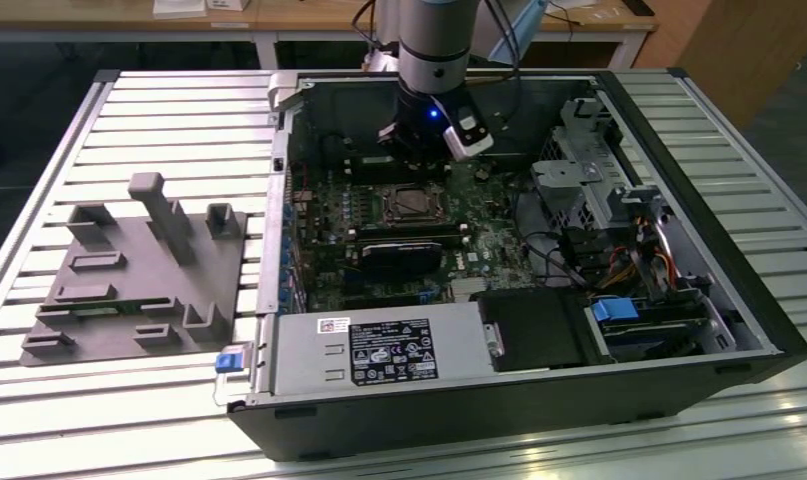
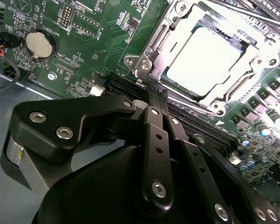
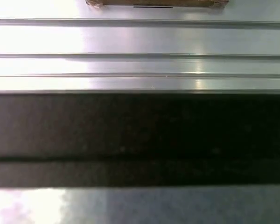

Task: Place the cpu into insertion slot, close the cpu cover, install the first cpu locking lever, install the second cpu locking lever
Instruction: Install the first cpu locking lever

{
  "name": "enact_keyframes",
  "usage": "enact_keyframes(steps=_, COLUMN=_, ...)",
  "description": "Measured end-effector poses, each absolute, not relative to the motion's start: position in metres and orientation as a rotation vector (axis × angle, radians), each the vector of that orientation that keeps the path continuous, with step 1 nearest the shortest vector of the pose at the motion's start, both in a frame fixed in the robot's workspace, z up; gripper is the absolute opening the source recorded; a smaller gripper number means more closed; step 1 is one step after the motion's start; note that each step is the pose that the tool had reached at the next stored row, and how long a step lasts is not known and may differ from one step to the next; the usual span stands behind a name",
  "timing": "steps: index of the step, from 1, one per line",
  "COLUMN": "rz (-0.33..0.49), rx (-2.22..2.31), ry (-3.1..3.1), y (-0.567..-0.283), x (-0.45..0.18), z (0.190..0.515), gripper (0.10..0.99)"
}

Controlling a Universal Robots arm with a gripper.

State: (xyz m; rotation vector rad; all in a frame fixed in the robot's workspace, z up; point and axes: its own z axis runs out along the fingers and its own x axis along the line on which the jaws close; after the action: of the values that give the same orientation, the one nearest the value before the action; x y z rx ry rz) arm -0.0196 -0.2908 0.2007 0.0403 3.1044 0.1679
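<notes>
Gripper (image 2: pixel 157 95): fingers pressed together, grasping nothing, tips just below the socket; cpu (image 2: pixel 206 55): upper right of frame, seated in socket; cpu cover (image 2: pixel 233 91): apparently lowered around it; motherboard (image 2: pixel 84 28) green.

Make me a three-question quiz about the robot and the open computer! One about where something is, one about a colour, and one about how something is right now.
1. Where is the gripper?
A. beside the cpu cover, over the green board
B. over the grey holder
C. outside the case

2. What colour is the circuit board?
A. red
B. green
C. yellow

3. How is the cpu now?
A. held in the gripper
C. lying on the slatted table
B. sitting in its socket with the cpu cover framing it

Answers: 1 A, the second wrist view shows the fingertips at the frame's edge. 2 B, it is plainly green. 3 B, its silver top shows through the frame.
</notes>
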Motion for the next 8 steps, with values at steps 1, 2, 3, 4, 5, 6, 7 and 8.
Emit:
enact_keyframes(steps=1, rz=0.165, rx=0.04, ry=3.105, y=-0.2908, x=-0.0195, z=0.2006, gripper=0.114)
enact_keyframes(steps=2, rz=0.163, rx=0.04, ry=3.105, y=-0.2908, x=-0.0195, z=0.2004, gripper=0.114)
enact_keyframes(steps=3, rz=0.161, rx=0.04, ry=3.105, y=-0.2908, x=-0.0195, z=0.2002, gripper=0.114)
enact_keyframes(steps=4, rz=0.158, rx=0.04, ry=3.105, y=-0.2908, x=-0.0195, z=0.1999, gripper=0.114)
enact_keyframes(steps=5, rz=0.155, rx=0.04, ry=3.105, y=-0.2908, x=-0.0195, z=0.1997, gripper=0.114)
enact_keyframes(steps=6, rz=0.151, rx=0.04, ry=3.105, y=-0.2908, x=-0.0195, z=0.1995, gripper=0.114)
enact_keyframes(steps=7, rz=0.149, rx=0.04, ry=3.105, y=-0.2908, x=-0.0195, z=0.1993, gripper=0.114)
enact_keyframes(steps=8, rz=0.146, rx=0.04, ry=3.105, y=-0.2908, x=-0.0195, z=0.1992, gripper=0.114)
